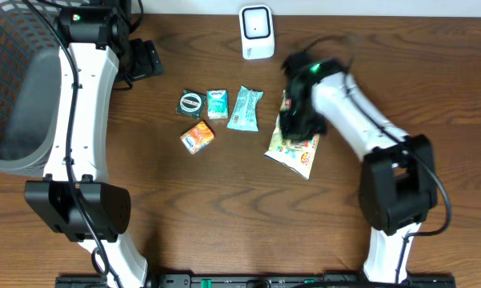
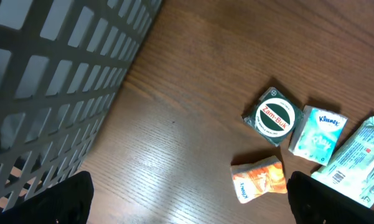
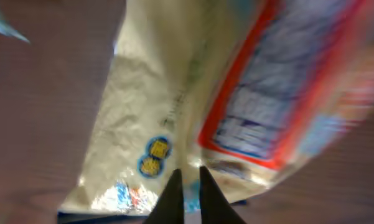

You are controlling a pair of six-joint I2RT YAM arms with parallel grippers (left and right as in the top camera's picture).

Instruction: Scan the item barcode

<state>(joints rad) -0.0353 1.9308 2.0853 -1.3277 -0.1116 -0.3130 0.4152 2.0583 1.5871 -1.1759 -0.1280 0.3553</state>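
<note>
A crinkly white snack bag [image 1: 294, 152] with red and blue print lies tilted on the table right of centre. My right gripper [image 1: 292, 120] is down on its upper edge. In the right wrist view the bag [image 3: 149, 106] fills the frame, blurred, and the gripper [image 3: 188, 180] is shut on a thin fold of it. The white barcode scanner [image 1: 257, 32] stands at the table's back edge, above and left of the bag. My left gripper [image 1: 144, 60] hovers at the back left, open, with nothing between its fingers [image 2: 62, 199]. I see no barcode clearly.
Left of the bag lie a green Zam-Buk tin [image 2: 272, 117], a small Kleenex pack [image 2: 317, 130], an orange tissue pack [image 2: 258, 178] and a teal wrapper [image 2: 355, 162]. A grey mesh basket [image 1: 16, 80] stands at the far left edge.
</note>
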